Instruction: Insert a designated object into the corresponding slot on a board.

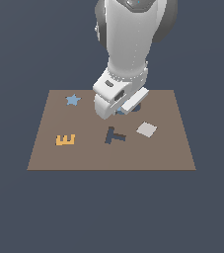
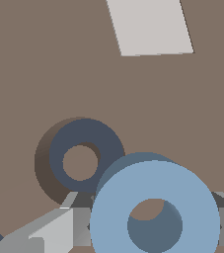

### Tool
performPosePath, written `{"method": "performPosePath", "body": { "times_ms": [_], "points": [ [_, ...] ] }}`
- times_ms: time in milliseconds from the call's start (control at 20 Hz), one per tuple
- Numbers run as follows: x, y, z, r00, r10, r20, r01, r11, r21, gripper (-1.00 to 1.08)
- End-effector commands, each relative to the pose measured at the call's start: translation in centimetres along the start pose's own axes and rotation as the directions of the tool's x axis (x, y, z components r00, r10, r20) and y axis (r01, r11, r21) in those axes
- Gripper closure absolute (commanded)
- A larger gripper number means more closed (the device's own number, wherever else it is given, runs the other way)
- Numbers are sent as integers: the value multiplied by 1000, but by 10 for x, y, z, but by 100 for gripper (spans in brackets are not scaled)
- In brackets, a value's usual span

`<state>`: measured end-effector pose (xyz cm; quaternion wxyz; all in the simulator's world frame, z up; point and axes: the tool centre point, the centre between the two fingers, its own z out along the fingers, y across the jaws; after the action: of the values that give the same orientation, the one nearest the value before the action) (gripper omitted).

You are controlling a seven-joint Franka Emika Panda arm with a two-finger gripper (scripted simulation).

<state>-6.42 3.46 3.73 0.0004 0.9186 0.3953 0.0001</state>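
In the wrist view the designated object (image 2: 155, 180), a light blue round piece with a hole through it, sits between my gripper (image 2: 153, 225) fingers (image 2: 79, 225), held above the board (image 2: 34, 74). My gripper is shut on it. The slot (image 2: 86, 131), a dark navy ring, lies on the board just beside the held piece and is partly overlapped by it in this view. In the exterior view my gripper (image 1: 119, 111) hangs low over the far middle of the board (image 1: 49, 153), and the arm hides most of the piece and the slot.
A pale grey square (image 1: 146, 129) (image 2: 150, 24) lies on the board near the slot. A dark navy T (image 1: 114, 135), an orange E (image 1: 65, 140) and a light blue star (image 1: 73, 100) also lie on the board.
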Motion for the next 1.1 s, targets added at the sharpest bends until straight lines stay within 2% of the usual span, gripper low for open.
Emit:
{"method": "performPosePath", "body": {
  "times_ms": [0,250,500,800,1050],
  "points": [
    [7,-8,-1,994,-106,0,106,994,0,108],
    [16,-22,-2,964,-265,0,265,964,0,108],
    [20,-33,-3,928,-371,0,371,928,0,108],
    [21,-40,-4,901,-434,0,434,901,0,108],
    [21,-40,-3,900,-436,0,436,900,1,108]
  ]
}}
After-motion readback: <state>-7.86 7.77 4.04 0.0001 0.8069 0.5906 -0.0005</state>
